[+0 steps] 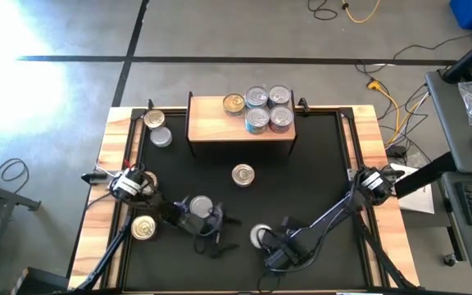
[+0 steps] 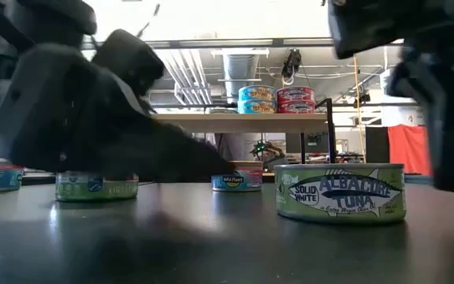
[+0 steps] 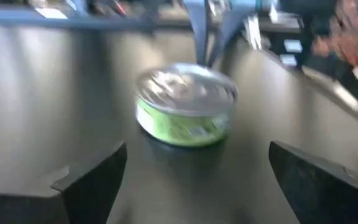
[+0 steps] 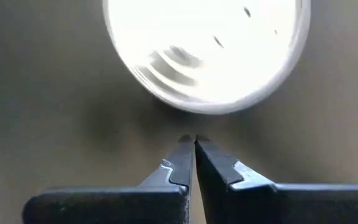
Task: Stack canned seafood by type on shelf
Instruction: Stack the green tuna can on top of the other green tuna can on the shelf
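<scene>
The left gripper (image 3: 191,177) held its fingers wide apart, a green-labelled can (image 3: 186,104) upright on the counter just ahead, apparently centred between them, not yet touched.

- Two dark, slender arms with black cables trailing along their links
- Left gripper (image 3: 191,180): matte black fingers, broad and angular
- Right gripper (image 4: 194,144): black fingers (image 4: 219,168) with stepped notches, tapering to thin tips

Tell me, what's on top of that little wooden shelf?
The shelf holds at least seven tins bunched at its right end, five lids showing from above: one gold, four silver. From table height two pairs look stacked; anything beneath is hidden.
</scene>
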`<state>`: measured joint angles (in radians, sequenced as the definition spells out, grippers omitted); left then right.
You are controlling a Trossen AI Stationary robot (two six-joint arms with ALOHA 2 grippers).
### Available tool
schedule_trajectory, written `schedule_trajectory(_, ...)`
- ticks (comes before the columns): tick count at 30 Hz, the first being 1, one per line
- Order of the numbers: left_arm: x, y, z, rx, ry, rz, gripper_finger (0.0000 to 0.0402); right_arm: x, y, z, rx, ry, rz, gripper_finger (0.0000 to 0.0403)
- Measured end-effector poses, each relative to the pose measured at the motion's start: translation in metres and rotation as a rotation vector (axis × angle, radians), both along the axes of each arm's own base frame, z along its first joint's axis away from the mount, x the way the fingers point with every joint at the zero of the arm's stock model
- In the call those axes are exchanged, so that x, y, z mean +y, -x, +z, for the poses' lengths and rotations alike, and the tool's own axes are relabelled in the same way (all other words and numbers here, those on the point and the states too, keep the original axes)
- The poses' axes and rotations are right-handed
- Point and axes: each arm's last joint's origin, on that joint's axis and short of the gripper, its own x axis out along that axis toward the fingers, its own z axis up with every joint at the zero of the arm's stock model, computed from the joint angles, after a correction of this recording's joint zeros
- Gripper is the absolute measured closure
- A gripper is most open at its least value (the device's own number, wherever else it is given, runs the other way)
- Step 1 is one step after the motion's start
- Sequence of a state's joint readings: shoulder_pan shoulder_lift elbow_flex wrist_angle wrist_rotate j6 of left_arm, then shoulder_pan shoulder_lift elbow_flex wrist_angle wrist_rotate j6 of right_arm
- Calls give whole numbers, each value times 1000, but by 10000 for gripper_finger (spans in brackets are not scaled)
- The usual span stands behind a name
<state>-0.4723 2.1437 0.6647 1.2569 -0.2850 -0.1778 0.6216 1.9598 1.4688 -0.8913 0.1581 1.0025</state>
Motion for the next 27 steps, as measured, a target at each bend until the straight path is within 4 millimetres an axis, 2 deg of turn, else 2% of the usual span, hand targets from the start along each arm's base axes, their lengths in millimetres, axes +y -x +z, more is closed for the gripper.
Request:
schedule_trajectory(10,-4,-40,4,133,-149,-82,6,-16,-12,-1,-6,20,90,390)
schedule_trajectory(15,2,-56,8,182,-194,-63,2,-24,-16,-1,-3,37,129,390)
schedule_trajectory(22,18,-67,11,180,-212,-24,1,-29,-20,-2,-17,65,168,390)
schedule_trajectory(27,18,-64,9,216,-215,-38,1,-33,-13,-4,53,111,178,390)
